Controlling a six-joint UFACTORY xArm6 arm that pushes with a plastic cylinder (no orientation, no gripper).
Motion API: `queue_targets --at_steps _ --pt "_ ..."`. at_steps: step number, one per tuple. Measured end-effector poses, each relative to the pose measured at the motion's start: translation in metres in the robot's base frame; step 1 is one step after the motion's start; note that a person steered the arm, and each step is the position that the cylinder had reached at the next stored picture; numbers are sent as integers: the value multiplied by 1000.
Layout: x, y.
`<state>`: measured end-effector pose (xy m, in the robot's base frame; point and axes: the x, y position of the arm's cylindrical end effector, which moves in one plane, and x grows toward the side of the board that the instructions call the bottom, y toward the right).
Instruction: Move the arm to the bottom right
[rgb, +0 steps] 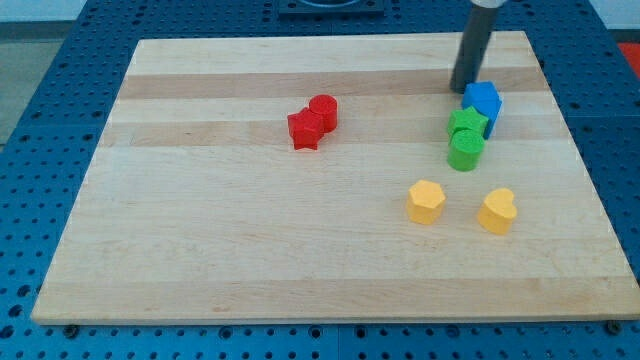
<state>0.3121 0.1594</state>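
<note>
Here the dark rod (474, 45) comes down from the view's top edge and the arm's tip (464, 90) rests on the wooden desk (250, 250) near its top right corner, just at the upper left of the blue block (483, 104); whether tip and block touch cannot be told. The arm carries no jaws, only this rod, so nothing is held.

The blue block sits close to the desk's right edge. At its lower left, and pressed against it, stands a green star-like block (467, 125), with a green cylinder (465, 151) touching that one from below; the three form a short column running toward the view's bottom. Further down lie a yellow hexagonal block (426, 201) and a yellow heart-shaped block (497, 211), apart from each other and apart from the green pair. Near the desk's middle, a red star-shaped block (305, 129) and a red cylinder (323, 111) touch each other.

The bottom right corner of the desk, below and to the right of the yellow heart, lies well away from the tip. A narrow strip of bare wood runs down the right edge past the blue and green blocks. Around the desk shows a blue perforated surface (40, 120).
</note>
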Motion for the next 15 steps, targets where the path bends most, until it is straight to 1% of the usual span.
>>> queue_targets --at_steps 1,2,3,5,7,9,10,11,12,13,14,15 --pt "6 -45" --pt "49 -55" --pt "57 -37" --pt "41 -22" --pt "81 -4" --pt "147 -3" --pt "148 -21" --pt "159 -65" --pt "182 -98" --pt "215 -130" --pt "284 -121" --pt "303 -11"
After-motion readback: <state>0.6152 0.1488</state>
